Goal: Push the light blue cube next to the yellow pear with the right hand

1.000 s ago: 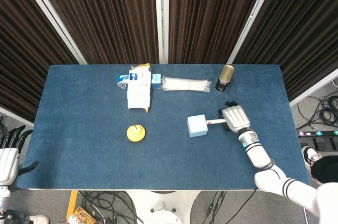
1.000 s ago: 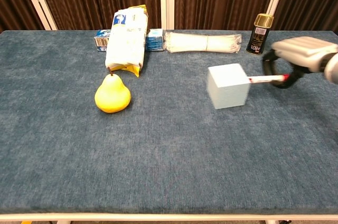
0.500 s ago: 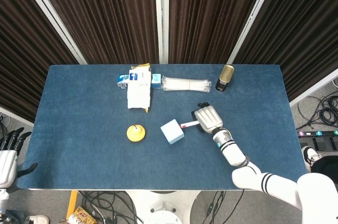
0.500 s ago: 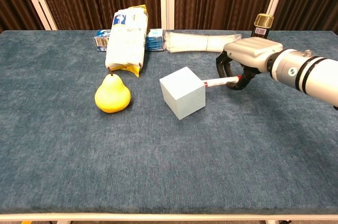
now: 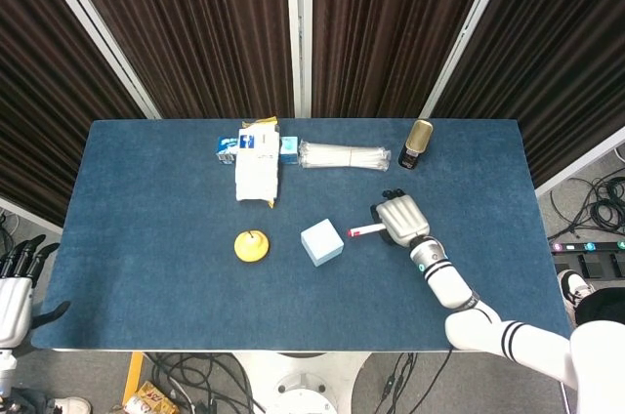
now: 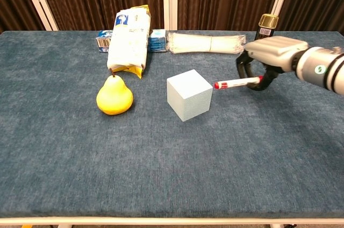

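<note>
The light blue cube (image 5: 321, 242) (image 6: 189, 94) sits turned at an angle on the blue table, a short gap to the right of the yellow pear (image 5: 251, 246) (image 6: 114, 96). My right hand (image 5: 400, 221) (image 6: 271, 56) hovers to the right of the cube. A white marker with red ends (image 6: 236, 83) points at the cube and the fingers are curled around it. The marker's tip stops just short of the cube's right face. My left hand (image 5: 14, 282) hangs off the table's front left corner, fingers apart and empty.
Along the far edge lie a white and yellow bag (image 5: 257, 168) (image 6: 128, 40), blue boxes (image 5: 230, 147), a bundle of white ties (image 5: 344, 155) (image 6: 207, 43) and a dark can with a gold top (image 5: 418, 144) (image 6: 264, 33). The table's front edge (image 6: 172, 218) is near.
The cube slid left toward the pear under the push of the marker and turned. Since then my right hand has drawn back to the right, off the cube.
</note>
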Controlling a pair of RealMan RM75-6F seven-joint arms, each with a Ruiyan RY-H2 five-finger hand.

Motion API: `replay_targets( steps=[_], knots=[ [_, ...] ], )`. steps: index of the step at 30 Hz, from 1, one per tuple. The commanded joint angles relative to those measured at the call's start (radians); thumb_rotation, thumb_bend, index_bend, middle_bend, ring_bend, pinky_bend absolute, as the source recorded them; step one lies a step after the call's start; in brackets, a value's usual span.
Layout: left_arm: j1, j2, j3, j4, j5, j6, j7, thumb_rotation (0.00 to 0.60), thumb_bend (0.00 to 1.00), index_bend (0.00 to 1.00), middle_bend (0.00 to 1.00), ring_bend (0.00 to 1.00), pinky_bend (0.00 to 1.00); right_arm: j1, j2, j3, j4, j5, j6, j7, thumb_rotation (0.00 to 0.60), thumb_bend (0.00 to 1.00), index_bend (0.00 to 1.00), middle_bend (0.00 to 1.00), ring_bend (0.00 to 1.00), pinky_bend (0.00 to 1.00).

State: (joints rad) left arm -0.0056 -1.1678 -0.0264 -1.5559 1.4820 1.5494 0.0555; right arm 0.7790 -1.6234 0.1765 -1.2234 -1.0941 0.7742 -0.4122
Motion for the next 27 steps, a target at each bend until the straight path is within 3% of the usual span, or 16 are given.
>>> replay_targets(
  steps=[1,21,27],
  knots=[
    [0.004,-0.001,0.003,0.001,-0.002,0.001,-0.003,0.600,0.10,0.22,0.20,0.12,0.18,0.024,-0.024,0.003,0.009,0.005,-0.015,-0.012,0.600,0.36,0.59,0.54,0.18,0.20],
    [0.027,-0.017,0.008,0.046,-0.006,0.010,-0.047,0.600,0.10,0.22,0.20,0.12,0.18,0.172,-0.208,0.025,0.015,0.115,-0.026,-0.175,0.600,0.36,0.59,0.54,0.18,0.19],
    [0.030,-0.023,0.009,0.053,-0.004,0.012,-0.058,0.600,0.10,0.22,0.20,0.12,0.18,0.154,-0.173,0.006,-0.031,0.127,0.019,-0.192,0.600,0.36,0.59,0.54,0.18,0.19]
  ],
)
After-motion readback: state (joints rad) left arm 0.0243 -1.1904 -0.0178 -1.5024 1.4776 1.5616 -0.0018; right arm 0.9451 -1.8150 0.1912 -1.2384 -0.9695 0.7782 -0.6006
